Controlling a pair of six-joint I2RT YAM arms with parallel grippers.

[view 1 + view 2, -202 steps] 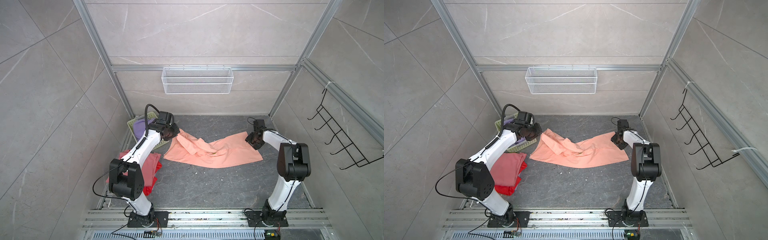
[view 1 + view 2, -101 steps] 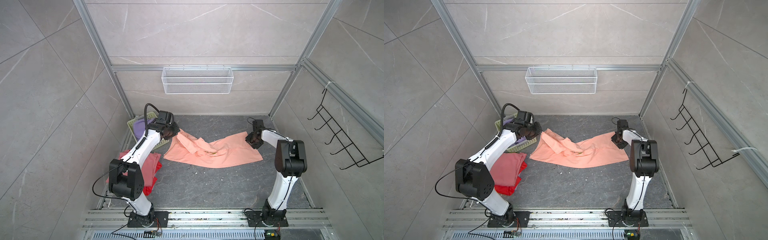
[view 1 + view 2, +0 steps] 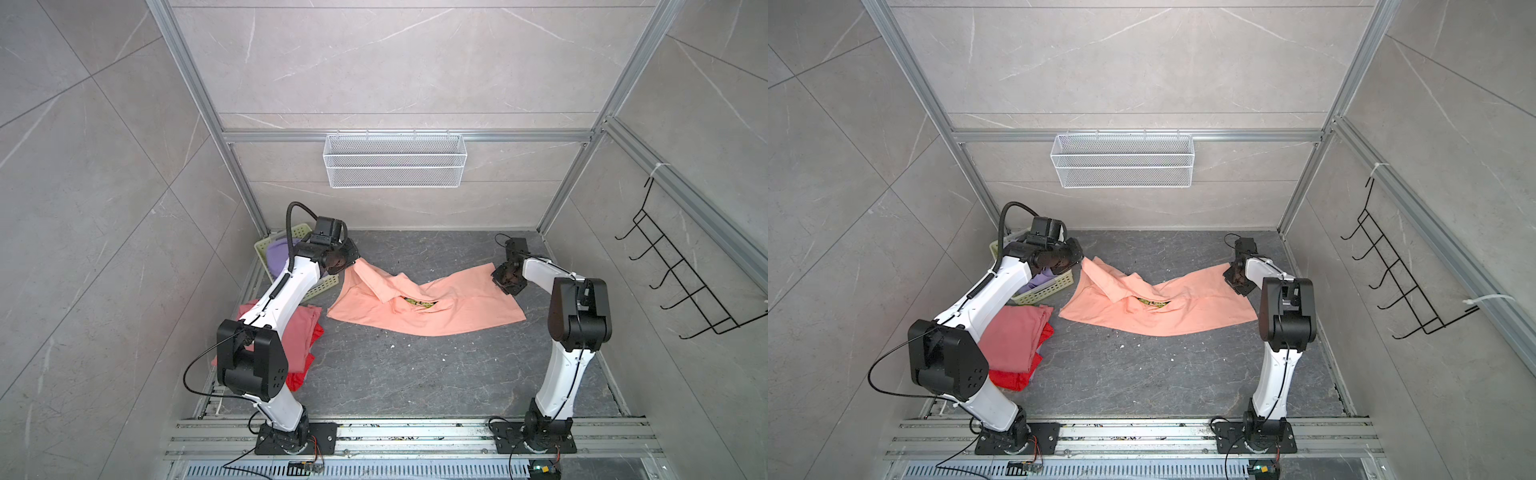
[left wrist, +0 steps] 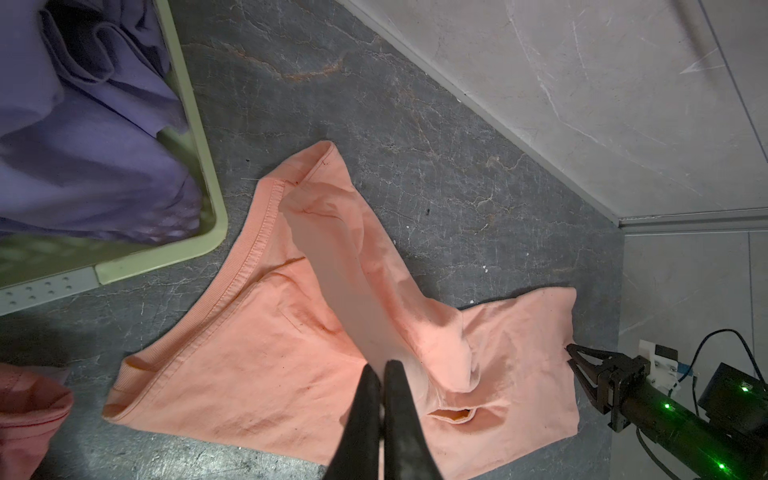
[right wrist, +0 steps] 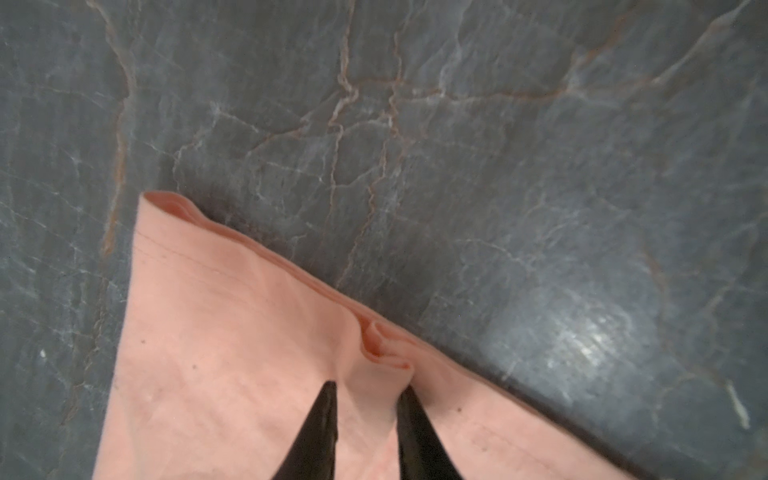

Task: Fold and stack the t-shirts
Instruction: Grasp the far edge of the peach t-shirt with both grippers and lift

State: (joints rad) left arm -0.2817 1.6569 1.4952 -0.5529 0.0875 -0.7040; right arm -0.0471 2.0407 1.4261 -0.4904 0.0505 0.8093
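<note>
While the left claw (image 4: 382, 368) stays clamped on a raised ridge of the peach tee (image 3: 457, 307) near its collar end, the jaws of the right claw (image 5: 368, 388) have been brought closer together over the last second. They now stand narrowly apart, with a pucker of the hem edge gathered between the fingertips (image 5: 328, 395); a firm pinch is not yet shown. Midway between the two claws the cloth has been shifted, so that a slit of the green-yellow print (image 3: 419, 303), hidden a second ago, is now exposed. The rest of the garment lies slack and creased on the dark stone surface (image 3: 395, 374), sagging away from each claw. A hold at both ends is therefore judged to be nearly made, after which the tee could be stretched flat for folding. Just beside the left claw, the lavender tee (image 4: 83, 145) is seen heaped in the pale green basket (image 4: 199, 166), as yet unfolded. Behind that claw, toward its arm's base, the dusty rose tee (image 3: 1013, 336) is laid folded on the red tee (image 3: 1009, 380), so roughly half of the task is taken as done.
</note>
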